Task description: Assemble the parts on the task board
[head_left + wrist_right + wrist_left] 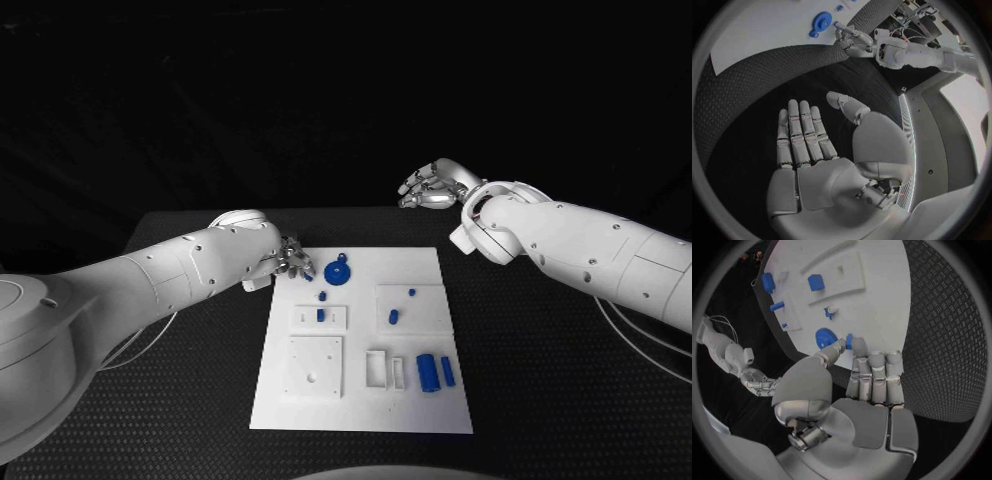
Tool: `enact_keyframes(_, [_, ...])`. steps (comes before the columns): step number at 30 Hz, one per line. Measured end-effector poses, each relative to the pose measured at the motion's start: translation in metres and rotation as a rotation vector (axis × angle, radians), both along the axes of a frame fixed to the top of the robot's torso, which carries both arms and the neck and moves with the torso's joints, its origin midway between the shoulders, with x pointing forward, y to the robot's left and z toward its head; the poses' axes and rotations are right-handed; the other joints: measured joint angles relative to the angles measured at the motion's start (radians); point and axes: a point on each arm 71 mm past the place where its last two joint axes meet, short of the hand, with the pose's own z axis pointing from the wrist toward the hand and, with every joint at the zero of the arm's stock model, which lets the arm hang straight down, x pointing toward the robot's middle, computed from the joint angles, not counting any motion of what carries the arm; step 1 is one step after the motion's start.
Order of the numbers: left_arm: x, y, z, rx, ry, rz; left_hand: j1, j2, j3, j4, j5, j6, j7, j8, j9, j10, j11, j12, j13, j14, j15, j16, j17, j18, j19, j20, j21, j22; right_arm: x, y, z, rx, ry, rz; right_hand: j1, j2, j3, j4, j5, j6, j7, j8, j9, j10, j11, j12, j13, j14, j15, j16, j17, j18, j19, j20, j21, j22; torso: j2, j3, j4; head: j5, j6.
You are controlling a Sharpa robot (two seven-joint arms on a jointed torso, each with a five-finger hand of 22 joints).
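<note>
While on task board, parts

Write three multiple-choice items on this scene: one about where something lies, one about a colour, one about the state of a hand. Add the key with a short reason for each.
1. Where is the round gear-like part on the task board?
A. near the board's far edge, by the left hand
B. at the board's near edge
C. off the board, on the table

2. What colour are the small parts on the board?
A. red
B. blue
C. yellow

3. What is the state of the right hand?
A. it grips a part
B. it presses on the board
C. it is open, holding nothing

Key: 1 A, the head view shows the gear near the far edge beside the left hand. 2 B, every small loose part on the white board is blue. 3 C, the right wrist view shows straight, spread fingers over the dark area beyond the table with nothing in them.
</note>
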Motion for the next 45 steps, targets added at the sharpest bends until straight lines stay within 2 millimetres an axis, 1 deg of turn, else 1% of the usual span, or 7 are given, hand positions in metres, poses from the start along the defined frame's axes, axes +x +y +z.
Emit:
enact_keyframes(6, [-0.002, 0.009, 0.001, -0.026, -0.001, 0.021, -0.003, 0.003, 0.010, -0.023, 0.001, 0.018, -0.006, 0.000, -0.001, 0.021, -0.004, 0.000, 0.000, 0.013, -0.002, 0.014, 0.001, 0.000, 0.020, -0.008, 0.008, 0.004, 0.000, -0.001, 0.000, -0.001, 0.000, -0.003, 0.000, 0.000, 0.000, 0.000, 0.000, 0.001, -0.001, 0.000, 0.000, 0.000, 0.000, 0.000, 0.000, 0.000, 0.000, 0.000, 0.001, 0.000, 0.000, 0.000, 0.000, 0.001, 0.000, 0.0000, 0.0003, 0.002, -0.002])
enact_keyframes(15, [-0.010, 0.025, 0.013, -0.134, -0.020, 0.089, -0.006, 0.006, 0.015, -0.029, 0.002, 0.020, -0.005, 0.000, -0.001, 0.026, -0.002, 0.000, -0.001, 0.016, -0.001, 0.018, 0.001, 0.000, 0.028, -0.010, 0.012, 0.004, 0.000, -0.008, 0.000, -0.004, 0.000, -0.013, 0.000, 0.000, 0.000, 0.000, 0.000, 0.001, -0.001, 0.000, -0.001, 0.000, 0.000, 0.000, 0.000, 0.000, 0.000, 0.000, 0.001, 0.000, 0.000, 0.000, -0.004, 0.001, -0.002, 0.0012, 0.0018, 0.003, -0.001])
enact_keyframes(19, [-0.018, 0.032, 0.019, -0.166, -0.030, 0.098, -0.006, 0.006, 0.015, -0.029, 0.002, 0.023, -0.009, 0.000, -0.001, 0.027, -0.002, 0.000, -0.002, 0.018, 0.000, 0.018, 0.001, 0.000, 0.036, -0.010, 0.015, 0.004, 0.000, -0.010, 0.000, -0.004, 0.000, -0.015, 0.000, 0.000, 0.000, 0.000, 0.000, 0.001, -0.001, 0.000, -0.001, 0.000, 0.000, 0.000, 0.000, 0.000, 0.000, 0.000, 0.001, 0.000, 0.000, 0.000, -0.004, 0.002, -0.002, 0.0012, 0.0025, 0.003, -0.001])
enact_keyframes(23, [-0.030, 0.035, 0.031, -0.207, -0.056, 0.095, -0.006, 0.006, 0.014, -0.030, 0.002, 0.026, -0.012, 0.000, -0.001, 0.033, -0.001, 0.000, -0.004, 0.018, 0.001, 0.018, 0.001, 0.000, 0.041, -0.015, 0.015, 0.004, -0.001, -0.011, 0.000, -0.004, 0.001, -0.016, 0.000, 0.000, 0.000, 0.000, 0.000, 0.001, -0.001, 0.000, -0.001, 0.000, 0.000, -0.001, 0.000, 0.000, 0.000, 0.000, 0.001, 0.000, 0.000, 0.000, -0.004, 0.002, -0.002, 0.0031, 0.0031, 0.004, -0.003])
enact_keyframes(27, [-0.044, 0.037, 0.036, -0.227, -0.080, 0.093, -0.006, 0.006, 0.014, -0.030, 0.002, 0.028, -0.014, 0.000, -0.001, 0.037, 0.002, 0.000, -0.005, 0.022, 0.000, 0.022, -0.001, 0.000, 0.045, -0.012, 0.015, 0.004, -0.001, -0.014, 0.000, -0.005, 0.001, -0.020, 0.000, 0.000, -0.001, 0.001, -0.001, 0.001, -0.001, 0.000, -0.001, 0.000, 0.000, -0.004, 0.000, 0.000, 0.000, -0.004, 0.001, 0.000, 0.000, 0.000, -0.004, 0.003, -0.003, 0.0038, 0.0037, 0.006, -0.005])
enact_keyframes(38, [-0.081, 0.042, 0.021, -0.178, -0.145, 0.074, 0.011, -0.011, 0.036, -0.013, 0.000, 0.043, -0.011, 0.000, -0.003, 0.057, 0.010, -0.012, -0.013, 0.037, 0.006, 0.022, -0.007, -0.001, 0.070, -0.023, 0.023, 0.004, -0.001, -0.018, 0.000, -0.007, 0.001, -0.027, 0.000, 0.000, -0.003, 0.003, 0.003, 0.001, -0.001, 0.003, -0.001, 0.000, 0.000, -0.004, 0.000, 0.000, 0.000, -0.004, 0.002, 0.000, 0.000, 0.000, -0.004, 0.004, -0.005, 0.0051, 0.0084, 0.009, -0.013])
enact_keyframes(45, [-0.088, 0.040, 0.014, -0.145, -0.208, 0.065, 0.021, -0.021, 0.045, -0.004, 0.001, 0.049, -0.008, 0.000, -0.015, 0.066, 0.012, -0.016, -0.013, 0.040, 0.008, 0.022, -0.007, -0.008, 0.079, -0.024, 0.023, 0.004, -0.001, -0.019, 0.000, -0.007, 0.002, -0.030, 0.000, 0.000, -0.003, 0.003, 0.003, 0.001, -0.001, 0.003, -0.001, 0.000, 0.000, -0.004, 0.000, -0.003, 0.003, -0.004, 0.002, 0.000, 0.000, 0.000, -0.008, 0.004, -0.006, 0.0057, 0.0088, 0.016, -0.016])
